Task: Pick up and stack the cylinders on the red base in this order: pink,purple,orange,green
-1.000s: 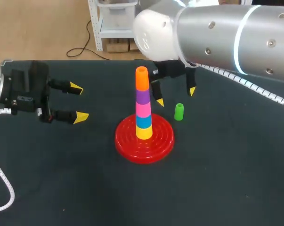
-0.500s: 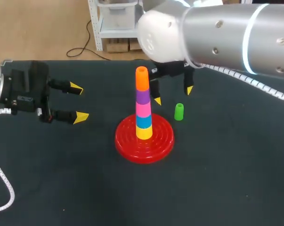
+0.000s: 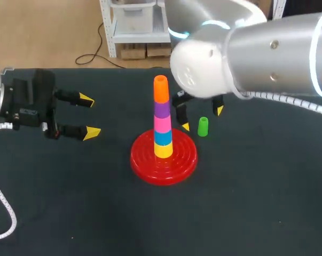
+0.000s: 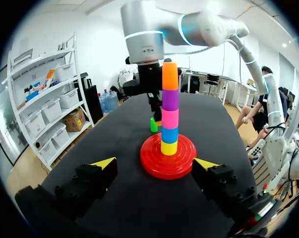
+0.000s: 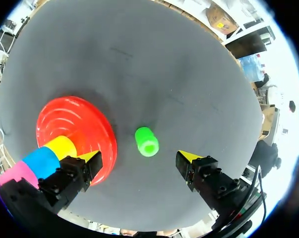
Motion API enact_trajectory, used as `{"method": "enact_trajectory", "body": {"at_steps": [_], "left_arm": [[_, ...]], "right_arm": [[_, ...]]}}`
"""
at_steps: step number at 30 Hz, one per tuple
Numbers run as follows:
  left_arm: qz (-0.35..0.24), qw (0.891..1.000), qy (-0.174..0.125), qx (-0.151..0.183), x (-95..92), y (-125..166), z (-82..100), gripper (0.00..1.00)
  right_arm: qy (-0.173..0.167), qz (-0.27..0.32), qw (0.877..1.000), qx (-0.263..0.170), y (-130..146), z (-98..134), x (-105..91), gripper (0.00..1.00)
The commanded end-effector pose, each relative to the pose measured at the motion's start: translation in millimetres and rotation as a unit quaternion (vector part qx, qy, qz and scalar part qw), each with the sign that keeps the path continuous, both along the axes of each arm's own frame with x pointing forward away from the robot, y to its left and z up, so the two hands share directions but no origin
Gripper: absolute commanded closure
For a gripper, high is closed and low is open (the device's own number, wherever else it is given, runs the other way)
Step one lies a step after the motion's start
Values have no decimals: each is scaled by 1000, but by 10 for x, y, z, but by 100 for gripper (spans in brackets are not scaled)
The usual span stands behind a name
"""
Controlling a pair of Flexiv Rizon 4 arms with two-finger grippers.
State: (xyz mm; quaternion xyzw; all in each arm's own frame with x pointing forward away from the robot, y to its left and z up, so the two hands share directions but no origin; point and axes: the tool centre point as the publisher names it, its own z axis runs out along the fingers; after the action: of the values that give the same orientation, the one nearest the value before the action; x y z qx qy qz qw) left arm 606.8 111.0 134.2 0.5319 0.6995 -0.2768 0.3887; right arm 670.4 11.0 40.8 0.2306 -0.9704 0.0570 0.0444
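On the red base (image 3: 178, 162) (image 4: 151, 166) (image 5: 72, 116) a stack stands upright: yellow, blue, pink, purple, with the orange cylinder (image 3: 161, 89) (image 4: 170, 76) on top. The green cylinder (image 3: 203, 126) (image 4: 153, 125) (image 5: 147, 142) stands on the table just right of the base. Above it hangs my right gripper (image 3: 202, 118) (image 5: 139, 157), open, its yellow tips to either side of the green cylinder and clear of it. My left gripper (image 3: 89, 116) (image 4: 156, 162) stays open at the left of the table, pointing at the stack, nothing between its fingers.
The black table (image 3: 246, 202) carries nothing else. My right arm's big silver body (image 3: 257, 53) reaches over the far right part of the table, close behind the stack.
My right gripper has moved slightly toward the front, closing in over the green cylinder. The left arm and the stack have not moved.
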Motion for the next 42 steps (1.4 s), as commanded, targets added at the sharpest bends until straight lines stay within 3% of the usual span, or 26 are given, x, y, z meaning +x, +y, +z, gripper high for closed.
{"method": "enact_trajectory", "body": {"at_steps": [1,27,30,32,38,42], "left_arm": [[0,1000,-3,-3,-4,6,-15,0],[0,1000,-3,-3,-4,6,-15,0],[0,1000,-3,-3,-4,6,-15,0],[0,1000,-3,-3,-4,6,-15,0],[0,1000,-3,-3,-4,6,-15,0],[0,1000,-3,-3,-4,6,-15,0]], "right_arm": [[-92,11,995,43,-33,-56,-62,0],[-56,-27,995,78,-84,-125,148,0],[-49,-28,995,78,-75,-126,164,4],[-33,-34,996,79,-67,-139,187,11],[-29,-32,997,69,-66,-149,204,30],[-28,-34,997,69,-69,-155,211,35]]}}
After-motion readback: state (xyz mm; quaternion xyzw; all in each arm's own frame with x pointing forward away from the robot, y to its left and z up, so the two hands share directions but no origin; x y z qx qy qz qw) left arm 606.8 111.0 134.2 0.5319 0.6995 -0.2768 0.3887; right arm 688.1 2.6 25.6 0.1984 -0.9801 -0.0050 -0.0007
